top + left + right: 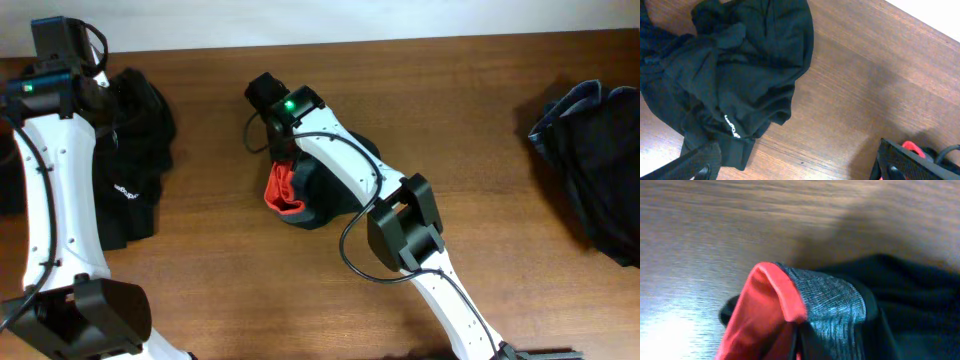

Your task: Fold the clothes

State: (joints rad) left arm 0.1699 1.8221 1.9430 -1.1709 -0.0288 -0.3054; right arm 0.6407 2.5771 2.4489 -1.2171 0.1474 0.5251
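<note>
Right end effector (pixel 282 150) shut on trousers (pixel 285 192) waistband; left end effector (pixel 799 162) wide open, empty; bare table (pixel 210 200) between.

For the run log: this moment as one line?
left gripper: open near black garment | right gripper: shut on trousers waistband | navy pile: untouched

Left gripper (pixel 797 162) hangs over the wooden table (pixel 865 85) with its jaws spread wide. One dark finger (pixel 700 162) pokes in at the near left and the other at the near right, bare wood between them. Filling the far left is a crumpled heap of black clothes (pixel 750 65), a small white logo (pixel 731 126) showing along its near side and its hem lying just beside the left finger. And over by the right finger there's a small bright red patch (pixel 910 146), possibly cloth, though too little shows to be sure.
</note>
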